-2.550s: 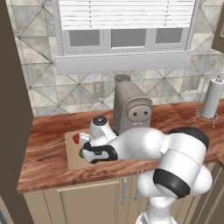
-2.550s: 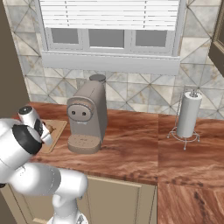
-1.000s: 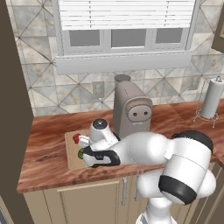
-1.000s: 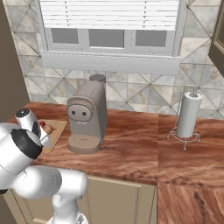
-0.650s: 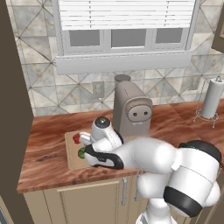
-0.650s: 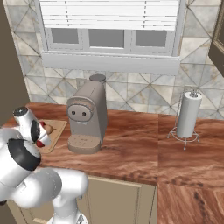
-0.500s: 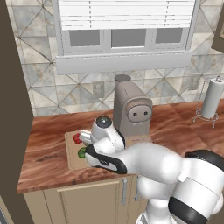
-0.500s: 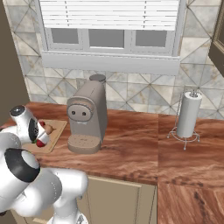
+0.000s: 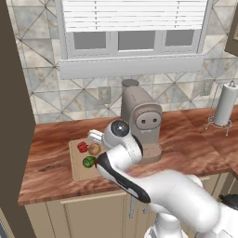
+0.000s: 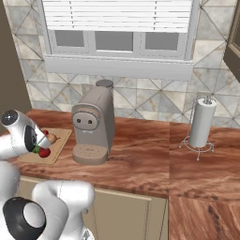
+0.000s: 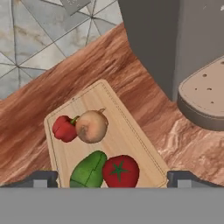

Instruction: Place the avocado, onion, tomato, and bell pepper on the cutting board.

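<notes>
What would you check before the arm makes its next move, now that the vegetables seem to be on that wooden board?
1. Onion on the cutting board: ok.
2. Bell pepper on the board, touching the onion: ok.
3. Avocado on the board: ok, though its lower part is cut off in the hand view.
4. Tomato on the board, beside the avocado: ok.
5. Gripper open and holding nothing: ok.
6. Room to lift away from the coffee machine: cannot tell.
</notes>
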Motion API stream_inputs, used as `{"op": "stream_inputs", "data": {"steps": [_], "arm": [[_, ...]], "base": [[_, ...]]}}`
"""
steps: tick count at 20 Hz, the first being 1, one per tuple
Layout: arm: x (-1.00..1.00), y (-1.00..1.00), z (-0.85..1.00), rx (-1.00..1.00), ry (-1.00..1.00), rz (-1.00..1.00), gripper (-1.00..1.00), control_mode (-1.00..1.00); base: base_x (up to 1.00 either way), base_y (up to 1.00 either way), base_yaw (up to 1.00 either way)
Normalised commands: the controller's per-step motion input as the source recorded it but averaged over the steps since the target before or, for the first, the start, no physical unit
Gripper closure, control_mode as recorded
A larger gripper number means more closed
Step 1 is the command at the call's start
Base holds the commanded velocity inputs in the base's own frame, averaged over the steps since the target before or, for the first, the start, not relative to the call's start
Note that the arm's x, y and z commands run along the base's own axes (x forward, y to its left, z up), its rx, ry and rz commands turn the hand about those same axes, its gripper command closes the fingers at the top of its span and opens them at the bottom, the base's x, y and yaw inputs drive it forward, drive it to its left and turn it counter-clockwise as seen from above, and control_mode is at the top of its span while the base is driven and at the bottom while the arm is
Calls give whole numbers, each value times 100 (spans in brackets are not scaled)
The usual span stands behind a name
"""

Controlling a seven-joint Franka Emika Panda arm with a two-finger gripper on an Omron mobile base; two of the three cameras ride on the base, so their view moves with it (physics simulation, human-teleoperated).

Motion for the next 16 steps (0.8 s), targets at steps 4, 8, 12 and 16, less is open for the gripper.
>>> {"op": "stream_inputs", "data": {"steps": [4, 8, 12, 16], "arm": [[-42, -29, 56, 7, -9, 0, -100, -100], [-45, -34, 58, 12, -4, 0, -100, -100], [-54, -38, 64, 15, -4, 1, -100, -100], [-66, -37, 63, 13, -2, 0, -100, -100]], "base": [[0, 0, 0], [0, 0, 0], [0, 0, 0], [0, 0, 0]]}}
